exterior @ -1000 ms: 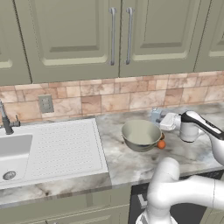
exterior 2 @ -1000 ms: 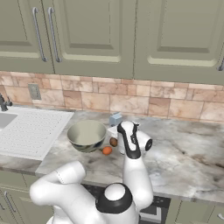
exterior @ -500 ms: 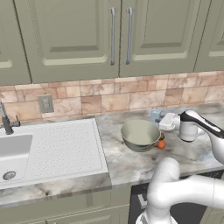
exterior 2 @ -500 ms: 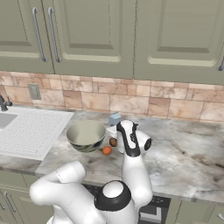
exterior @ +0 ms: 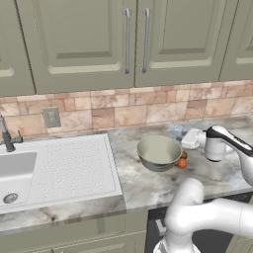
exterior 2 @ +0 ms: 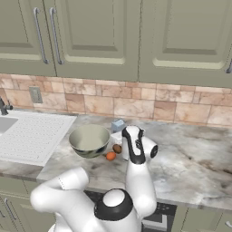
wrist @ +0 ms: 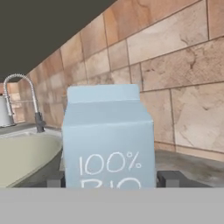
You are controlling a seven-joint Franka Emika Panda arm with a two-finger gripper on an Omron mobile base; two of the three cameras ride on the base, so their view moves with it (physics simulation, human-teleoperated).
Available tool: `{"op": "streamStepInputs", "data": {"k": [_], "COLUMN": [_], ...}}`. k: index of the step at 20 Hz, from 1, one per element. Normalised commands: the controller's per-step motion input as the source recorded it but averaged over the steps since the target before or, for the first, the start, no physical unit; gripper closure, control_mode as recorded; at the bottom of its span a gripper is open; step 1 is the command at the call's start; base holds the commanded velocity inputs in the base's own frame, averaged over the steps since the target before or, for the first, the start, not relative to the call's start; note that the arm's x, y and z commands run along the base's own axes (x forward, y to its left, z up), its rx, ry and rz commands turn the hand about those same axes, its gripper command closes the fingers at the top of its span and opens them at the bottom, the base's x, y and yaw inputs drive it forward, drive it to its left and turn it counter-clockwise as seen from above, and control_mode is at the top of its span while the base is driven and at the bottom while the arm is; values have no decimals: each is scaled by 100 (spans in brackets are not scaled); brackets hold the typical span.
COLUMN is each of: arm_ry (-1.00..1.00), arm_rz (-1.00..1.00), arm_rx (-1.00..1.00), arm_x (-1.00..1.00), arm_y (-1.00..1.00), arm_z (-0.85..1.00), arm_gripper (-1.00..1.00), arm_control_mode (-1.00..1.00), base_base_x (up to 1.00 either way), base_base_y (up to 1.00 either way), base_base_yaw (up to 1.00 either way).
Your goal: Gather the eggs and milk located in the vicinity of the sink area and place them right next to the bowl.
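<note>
The pale blue milk carton [wrist: 107, 140], printed "100% BIO", stands upright between my dark fingertips [wrist: 168, 178], and my gripper [wrist: 112, 179] is shut on it. The carton's base is hidden. The grey-green bowl [exterior: 158, 152] sits just left of the milk [exterior: 177, 131], with my gripper [exterior: 187, 138] reaching in from the right. Two eggs lie by the bowl's [exterior 2: 89, 139] near right side, an orange one [exterior 2: 110, 156] and a browner one [exterior 2: 117, 148]. The milk [exterior 2: 118, 125] is behind them, at my gripper [exterior 2: 121, 134].
The white sink [exterior: 15, 170] with its ribbed drainboard [exterior: 74, 163] and dark tap [exterior: 6, 138] lies far left. A tiled wall [exterior: 118, 111] with a socket rises close behind the milk. Bare marble counter [exterior 2: 190, 154] stretches to the right.
My hand and the milk have sunk very slightly toward the counter. The bowl and the eggs have not moved.
</note>
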Motion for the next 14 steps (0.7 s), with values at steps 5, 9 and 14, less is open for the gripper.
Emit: {"op": "streamStepInputs", "data": {"k": [5, 9, 14], "arm_ry": [-5, -6, -4], "arm_rz": [0, 0, 0], "arm_rx": [0, 0, 0], "arm_x": [-29, -21, -4], "arm_y": [0, 0, 0], "arm_z": [3, 17, 29], "arm_gripper": [-100, -100, -100], "arm_control_mode": [-100, -100, -100], "base_base_x": [0, 0, 0], "base_base_y": [0, 0, 0], "base_base_yaw": [0, 0, 0]}}
